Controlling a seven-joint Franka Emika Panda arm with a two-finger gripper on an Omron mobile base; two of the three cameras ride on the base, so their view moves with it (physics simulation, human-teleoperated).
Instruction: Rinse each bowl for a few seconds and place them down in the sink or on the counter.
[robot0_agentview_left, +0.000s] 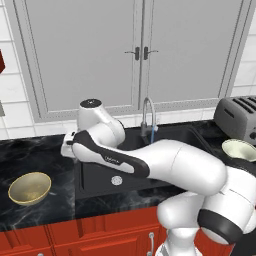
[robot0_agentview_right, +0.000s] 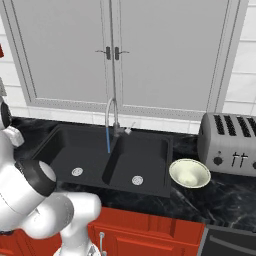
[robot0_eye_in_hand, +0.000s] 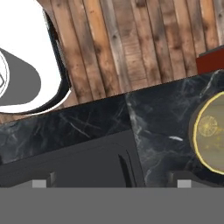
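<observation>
A glossy black marble worktop (robot0_agentview_left: 45, 150) with faint white veins runs along the wall above red cabinet fronts (robot0_agentview_right: 150, 232), and a wide matte black double-basin sink (robot0_agentview_right: 90, 150) is let into it, each basin with a round silver drain. A curved steel faucet (robot0_agentview_right: 111, 117) rises at the back between the basins, and a thin blue stream (robot0_agentview_right: 108, 140) falls from its spout toward the divider. Behind it the wall is white tile, with a pair of pale grey cupboard doors (robot0_agentview_right: 110, 50) carrying small dark handles. A silver four-slot toaster (robot0_agentview_right: 230, 142) stands on the worktop at the right end. The small round tan-gold bowl (robot0_agentview_left: 30, 188) with a mottled inside sits upright on the worktop left of the sink, near the front edge; in the hand view it shows at the right edge, with the sink's corner to its left and a wooden plank floor (robot0_eye_in_hand: 131, 43) beyond the worktop edge. The pale cream-white bowl (robot0_agentview_right: 189, 173) with a greenish tint sits upright on the worktop just right of the sink, in front of the toaster. The white arm (robot0_agentview_left: 165, 165) reaches across the left basin toward the tan-gold bowl's side. The gripper (robot0_eye_in_hand: 113, 183) holds nothing, its jaws standing wide apart above the worktop and sink corner. A small dark marking on the arm's forearm is too small to read.
</observation>
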